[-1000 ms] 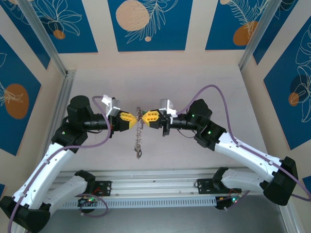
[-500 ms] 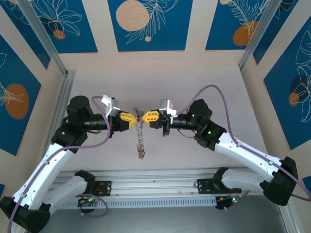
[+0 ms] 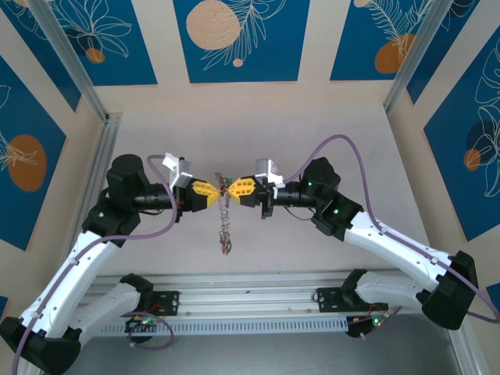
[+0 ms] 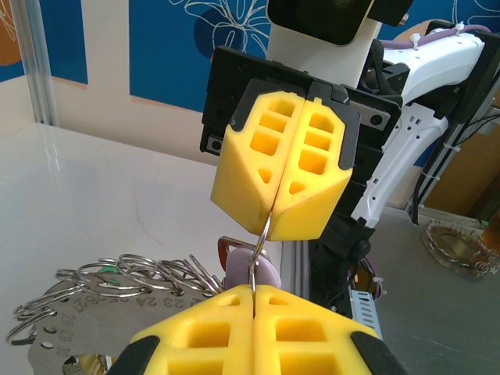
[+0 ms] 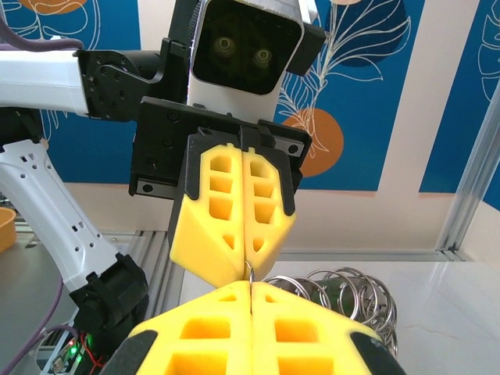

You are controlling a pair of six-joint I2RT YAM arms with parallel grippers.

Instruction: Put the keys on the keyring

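Two sets of jaws meet nose to nose on the keyring, and that is where we find it: pinched at its top end between them. It seems to hang clear of the bench.

- Left jaws: closed on the keyring's thin wire from the keyring's left side.
- Right jaws: closed on the same wire from the keyring's right side, their yellow pads almost touching the opposite pair.
- A short bare arc of wire crosses the slit between the two pairs.
- A pale lilac key sits just below the pinch.
- A bunch of small split rings is strung beside the lilac key.
- A red key hangs at the keyring's low end.

From above, the keyring's long axis runs straight from the pinch toward the arm bases, square to the line of the jaws.

We judge neither arm the nearer, since both sit on the keyring's top end. One would have to release to work along that axis.

We cannot tell whether any key is off the wire.
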